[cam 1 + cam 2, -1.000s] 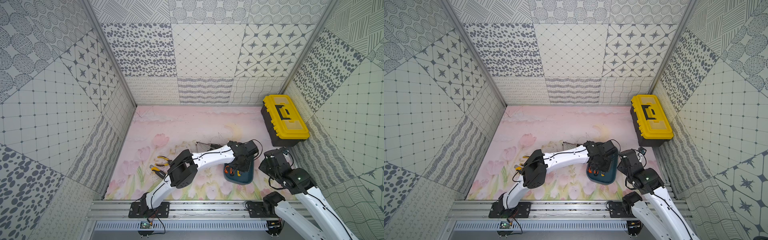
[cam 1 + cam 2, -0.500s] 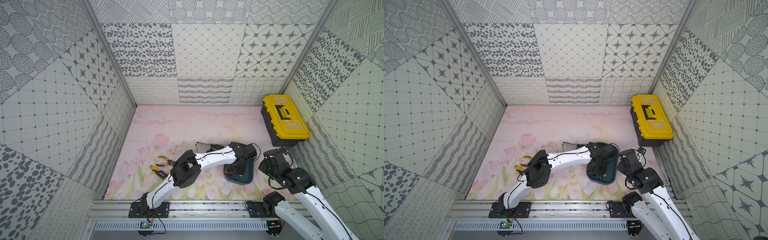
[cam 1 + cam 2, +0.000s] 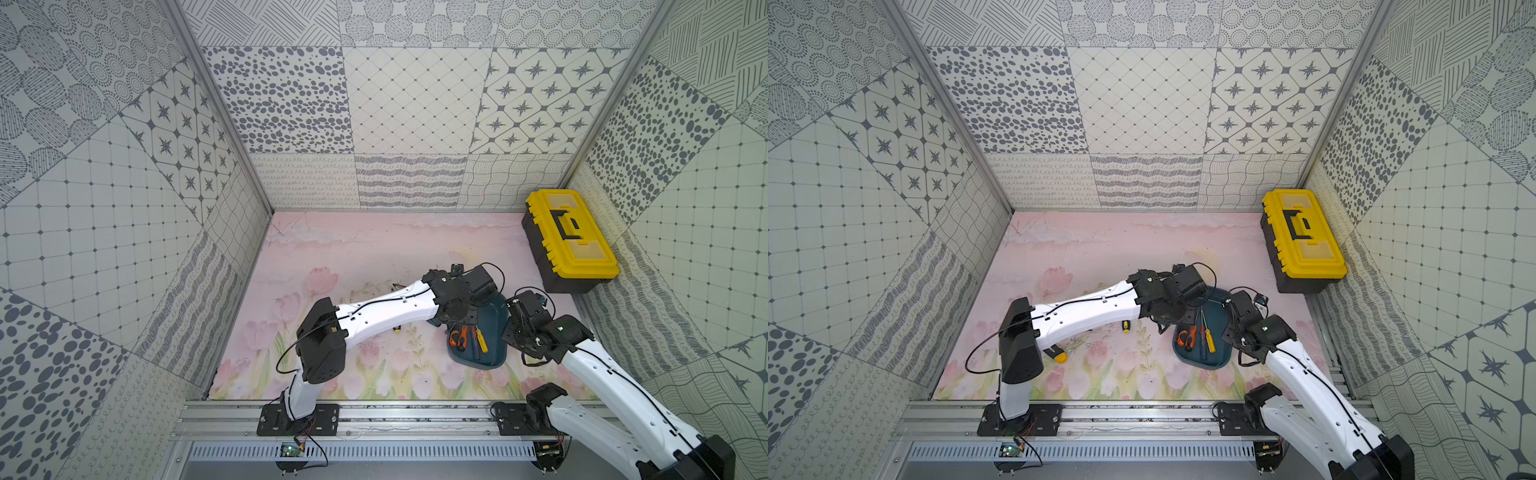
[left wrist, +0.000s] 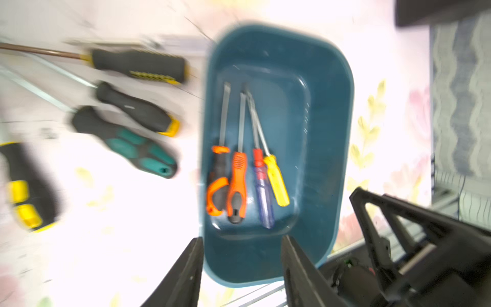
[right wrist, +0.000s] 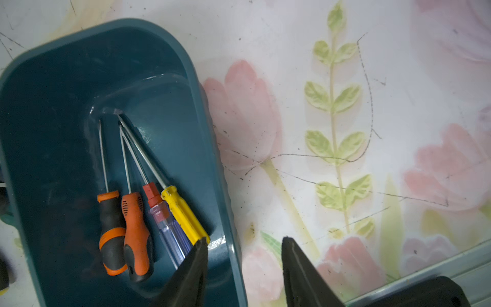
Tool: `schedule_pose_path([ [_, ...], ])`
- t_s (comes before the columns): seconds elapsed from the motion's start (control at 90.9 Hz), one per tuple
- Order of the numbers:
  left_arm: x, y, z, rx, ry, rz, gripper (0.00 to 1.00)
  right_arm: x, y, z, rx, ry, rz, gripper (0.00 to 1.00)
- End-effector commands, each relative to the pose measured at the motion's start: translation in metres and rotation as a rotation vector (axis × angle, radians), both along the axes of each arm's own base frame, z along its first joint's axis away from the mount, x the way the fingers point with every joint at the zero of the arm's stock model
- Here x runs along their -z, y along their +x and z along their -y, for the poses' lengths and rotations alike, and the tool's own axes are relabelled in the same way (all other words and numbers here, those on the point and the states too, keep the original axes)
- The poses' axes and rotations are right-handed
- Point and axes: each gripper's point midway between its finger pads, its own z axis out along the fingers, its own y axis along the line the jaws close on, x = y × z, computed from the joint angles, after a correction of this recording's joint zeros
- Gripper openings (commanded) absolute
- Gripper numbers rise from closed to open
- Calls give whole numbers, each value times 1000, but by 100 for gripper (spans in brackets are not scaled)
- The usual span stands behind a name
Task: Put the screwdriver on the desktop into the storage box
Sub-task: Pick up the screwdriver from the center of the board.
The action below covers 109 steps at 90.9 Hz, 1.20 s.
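- In both top views: storage box (image 3: 496, 347) (image 3: 1208, 361) flat on the surface (image 3: 353, 249), front right, well apart from the yellow-lidded toolbox (image 3: 569, 241); four screwdrivers (image 3: 1200, 336) inside, handles toward the robot's base; left arm (image 3: 1092, 311) stretched over the box's far end; right arm (image 3: 540, 328) just beside its right wall; jaws hidden under both wrists.
- In a top view: yellow-tipped handle (image 3: 1125, 326) on the surface beneath the left arm, outside the box; another (image 3: 1059, 355) nearer the front.
- Left wrist view, blurred: left jaws spread, nothing between them, above one short end of the box; inside, side by side, orange-and-black screwdriver (image 4: 218, 183), orange screwdriver (image 4: 237, 183), clear red-collared screwdriver (image 4: 263, 191), yellow screwdriver (image 4: 276, 183); outside on the surface, probably four dark-handled drivers (image 4: 138, 65), one with teal patches (image 4: 127, 141).
- Right wrist view: right jaws spread, pinching nothing; the box's long wall (image 5: 220, 186) between them; contact not clear; same four tools inside, tips toward one corner.
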Motion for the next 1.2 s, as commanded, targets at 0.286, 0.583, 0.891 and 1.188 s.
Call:
schedule_pose_path([
  [0.286, 16, 23, -112, -346, 27, 9, 51, 28, 21, -14, -41, 5, -31, 42],
  [0.583, 64, 13, -150, -377, 260, -148, 59, 5, 34, -9, -15, -10, 66, 45],
  [0.891, 106, 28, -163, -327, 315, -225, 64, -25, 41, -1, -1, -45, 149, 46],
  [1.188, 146, 46, -163, -268, 327, -262, 53, -37, 50, -5, -13, -39, 164, 45],
])
